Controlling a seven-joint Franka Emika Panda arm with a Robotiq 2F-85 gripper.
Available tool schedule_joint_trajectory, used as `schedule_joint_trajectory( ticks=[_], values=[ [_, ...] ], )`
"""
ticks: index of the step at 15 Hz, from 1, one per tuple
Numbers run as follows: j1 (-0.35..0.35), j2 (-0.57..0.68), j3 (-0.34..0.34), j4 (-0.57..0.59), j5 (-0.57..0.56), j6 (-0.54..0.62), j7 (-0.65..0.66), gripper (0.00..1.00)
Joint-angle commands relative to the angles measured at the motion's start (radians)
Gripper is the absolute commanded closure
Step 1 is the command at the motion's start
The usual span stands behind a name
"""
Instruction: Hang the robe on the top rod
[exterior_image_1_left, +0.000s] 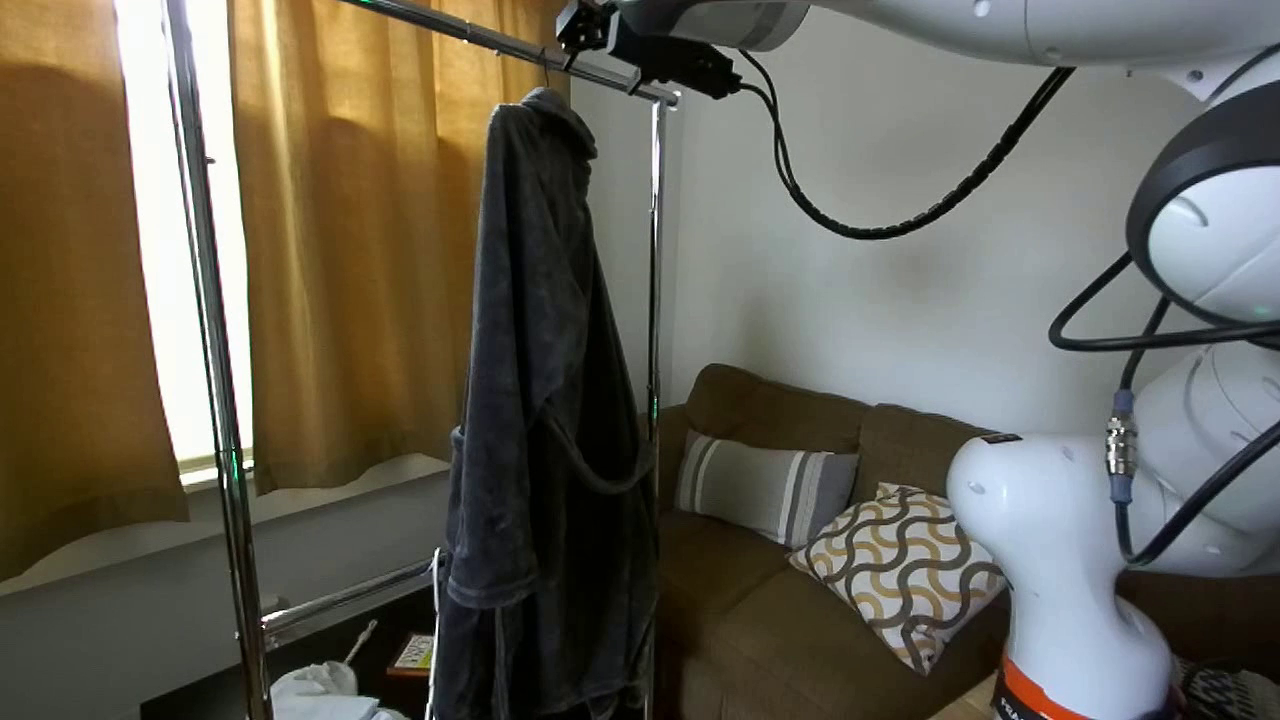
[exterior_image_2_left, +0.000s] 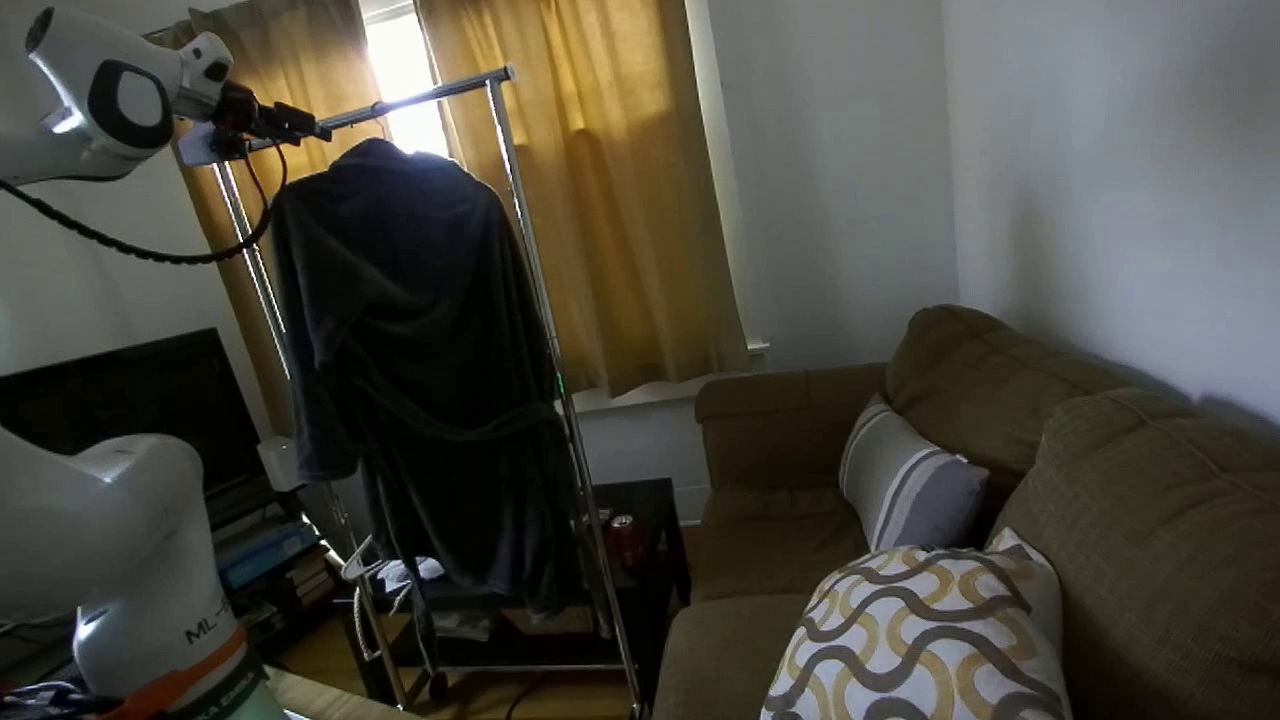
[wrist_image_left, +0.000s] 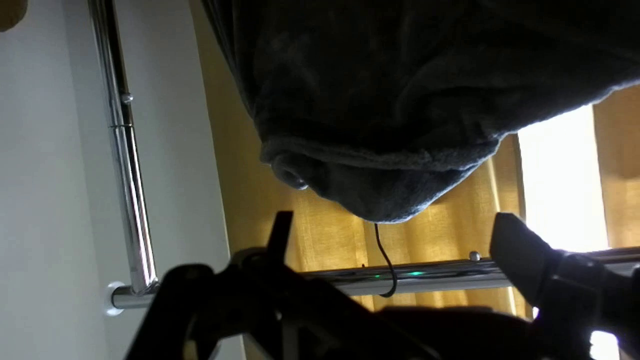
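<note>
A plush charcoal robe (exterior_image_2_left: 430, 380) hangs from the shiny metal top rod (exterior_image_2_left: 450, 89) by a thin dark hook (wrist_image_left: 387, 259).

Left to right in an exterior view: the black claw (wrist_image_left: 393, 220), its fingers (wrist_image_left: 281, 232) spread wide in the wrist view and gripping nothing, the hook showing between them; whether the claw touches the rod I cannot tell. The robe's collar (wrist_image_left: 380, 157) folds thickly, its belt (exterior_image_1_left: 610, 487) droops in a loop, and shadow hides most of the nap. Behind, tan curtains (exterior_image_2_left: 600, 220) fall in soft pleats. A red can (exterior_image_2_left: 625, 540) stands on a dark table (exterior_image_2_left: 650, 500), contents hidden. At right, a brown couch (exterior_image_2_left: 780, 420) bears a striped cushion (exterior_image_2_left: 910, 480) and a wavy-patterned cushion (exterior_image_2_left: 930, 630), cut off below.
</note>
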Motion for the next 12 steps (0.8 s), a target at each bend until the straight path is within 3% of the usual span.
schedule_joint_trajectory(
  ticks=[1, 6, 11, 12],
  values=[
    [-0.003, 0.012, -0.037, 0.006, 0.193, -0.099, -0.230, 0.00],
    [-0.015, 0.039, -0.114, 0.016, 0.379, -0.289, -0.530, 0.00],
    [-0.016, 0.059, -0.179, 0.001, 0.428, -0.400, -0.687, 0.00],
    [-0.020, 0.038, -0.155, 0.021, 0.386, -0.364, -0.621, 0.00]
  ],
)
